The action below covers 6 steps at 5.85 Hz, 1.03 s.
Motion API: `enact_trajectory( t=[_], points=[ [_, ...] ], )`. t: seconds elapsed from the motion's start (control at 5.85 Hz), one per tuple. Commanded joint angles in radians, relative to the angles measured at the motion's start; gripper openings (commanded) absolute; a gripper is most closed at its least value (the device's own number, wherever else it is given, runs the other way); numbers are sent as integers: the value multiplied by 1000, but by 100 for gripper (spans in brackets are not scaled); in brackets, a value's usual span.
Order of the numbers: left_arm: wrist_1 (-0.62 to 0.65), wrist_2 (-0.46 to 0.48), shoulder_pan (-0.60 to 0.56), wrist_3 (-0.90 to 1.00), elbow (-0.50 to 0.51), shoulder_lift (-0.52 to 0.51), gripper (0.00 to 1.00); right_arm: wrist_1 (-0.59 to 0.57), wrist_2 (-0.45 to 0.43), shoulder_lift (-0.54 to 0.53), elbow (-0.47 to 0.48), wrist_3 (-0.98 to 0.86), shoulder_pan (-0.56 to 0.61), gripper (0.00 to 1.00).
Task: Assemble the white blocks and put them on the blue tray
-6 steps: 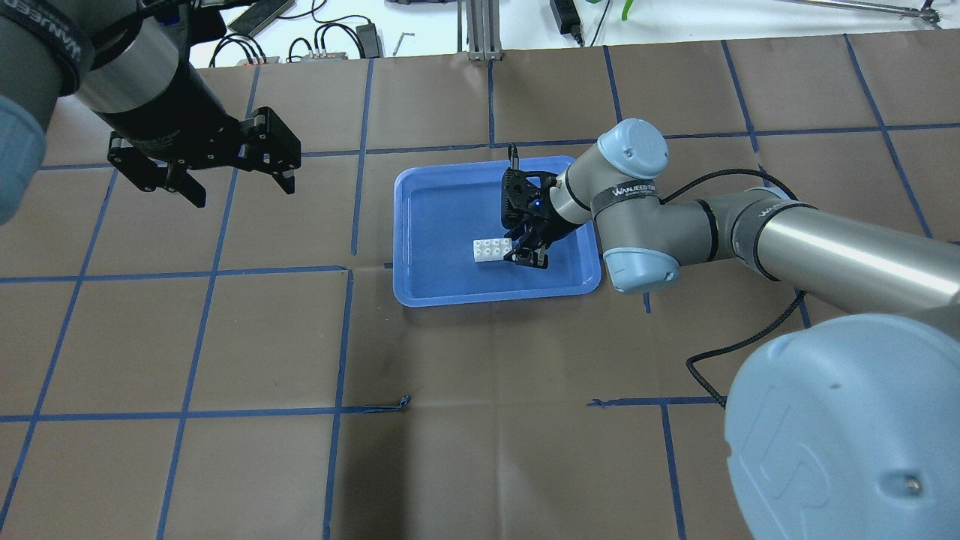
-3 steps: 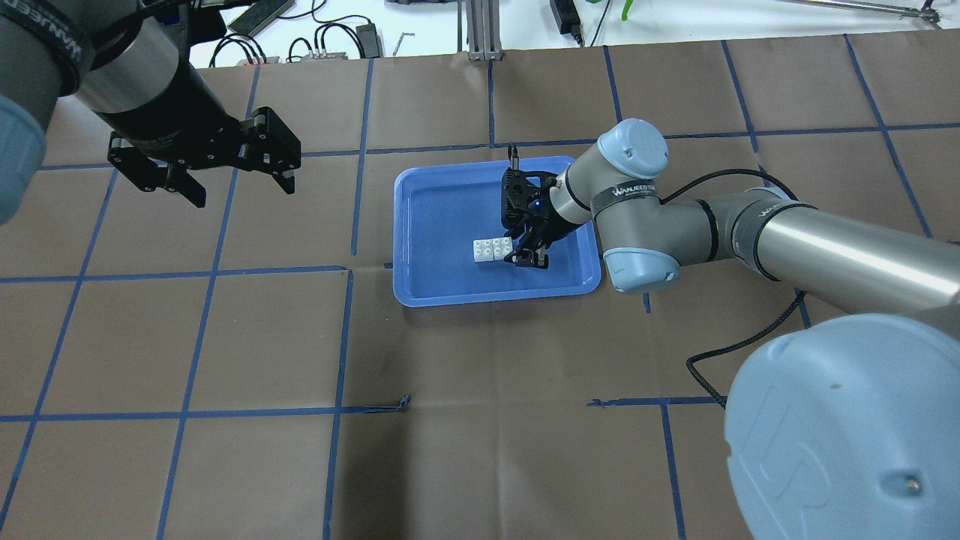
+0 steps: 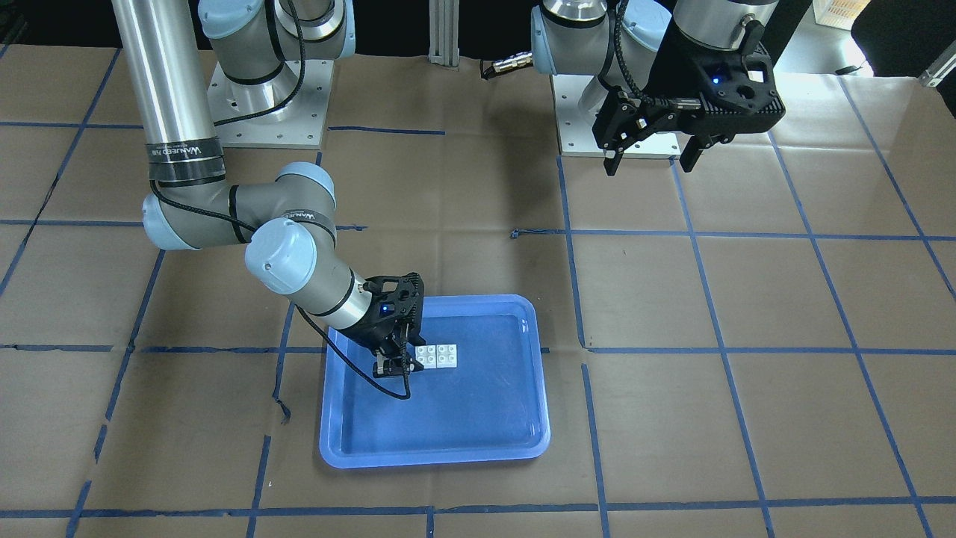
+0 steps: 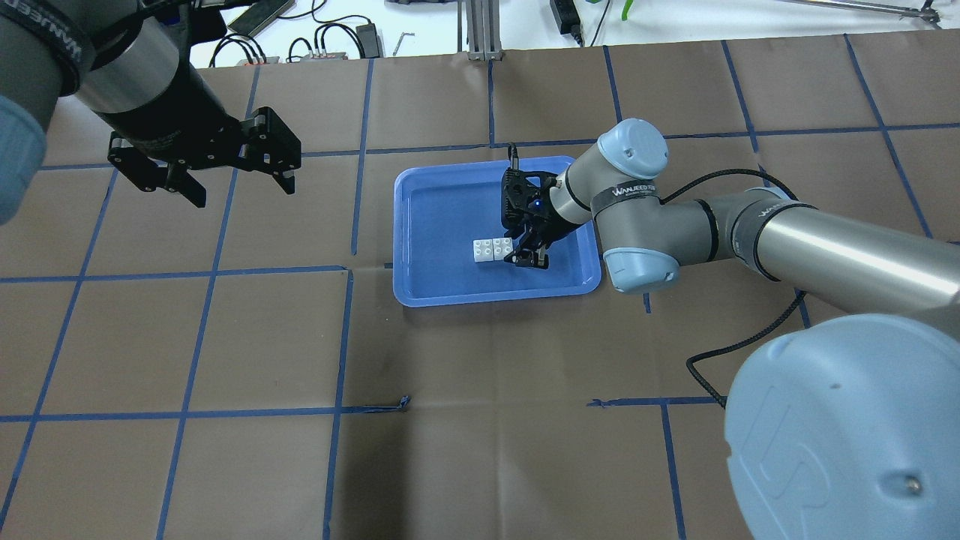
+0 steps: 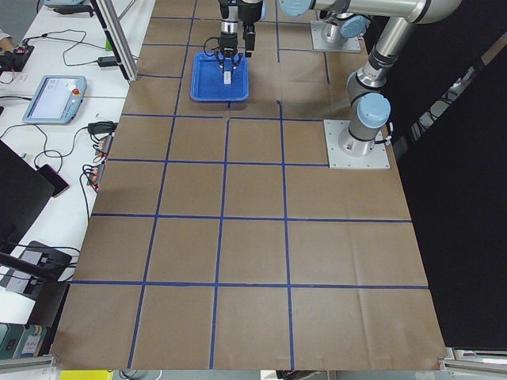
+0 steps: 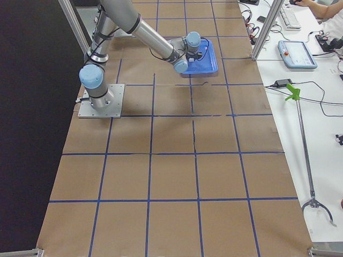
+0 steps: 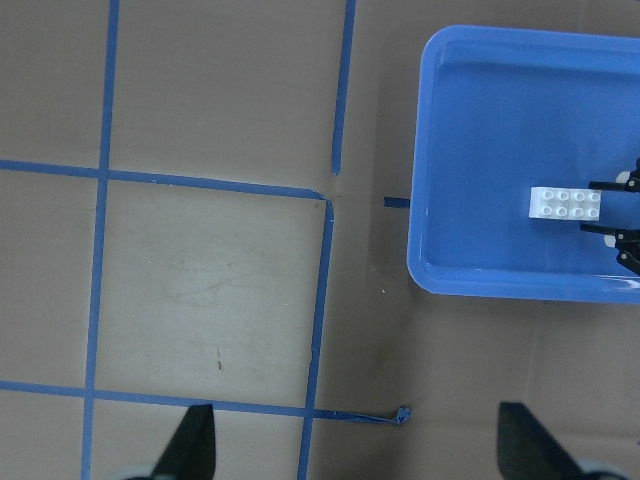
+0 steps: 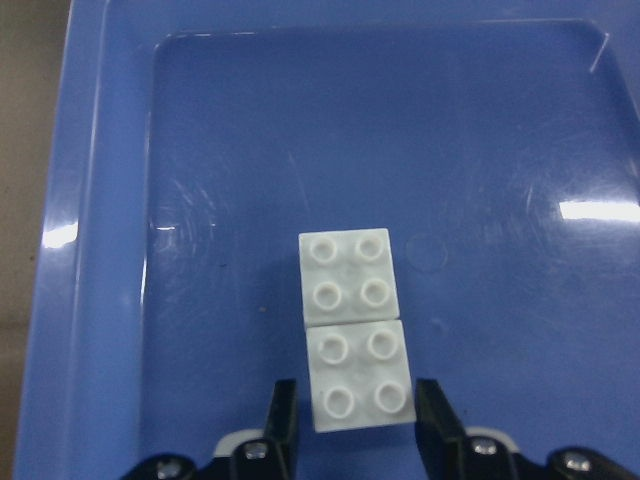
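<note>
The two white blocks [image 8: 355, 330] lie joined end to end, studs up, on the bottom of the blue tray [image 8: 100, 250]. They also show in the front view [image 3: 437, 356], the overhead view [image 4: 493, 249] and the left wrist view [image 7: 567, 203]. My right gripper [image 8: 357, 415] is down in the tray [image 4: 450, 298] and straddles the near block, with a thin gap at its fingers [image 8: 283, 415], so it is open. It also shows in the overhead view [image 4: 527, 259] and the front view [image 3: 393, 366]. My left gripper [image 4: 244, 193] hangs open and empty, high above the table, left of the tray.
The tray [image 3: 433, 457] sits mid-table on brown paper marked with a blue tape grid. The right arm's wrist [image 4: 637, 210] hangs over the tray's right rim. Cables and power bricks [image 4: 330, 37] lie beyond the far edge. The arm bases [image 3: 261, 104] stand at the robot's side.
</note>
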Motion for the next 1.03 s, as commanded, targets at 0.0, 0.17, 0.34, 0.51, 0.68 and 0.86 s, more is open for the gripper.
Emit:
enact_trajectory(
  t=[0.0, 0.17, 0.34, 0.51, 0.68, 0.86],
  points=[
    [1, 0, -1, 0, 0, 0, 100, 0, 3, 0, -2, 20, 0, 98],
    [0, 0, 0, 0, 2, 0, 100, 3, -10, -11, -3, 73, -1, 100],
    [0, 0, -1, 0, 2, 0, 100, 13, -32, -44, -3, 181, -6, 100],
    [0, 0, -1, 0, 2, 0, 100, 70, -128, -107, -6, 254, -13, 100],
    [0, 0, -3, -2, 2, 0, 100, 253, -144, -183, -35, 303, -18, 100],
    [1, 0, -3, -2, 2, 0, 100, 355, -210, -222, -93, 430, -35, 100]
  ],
)
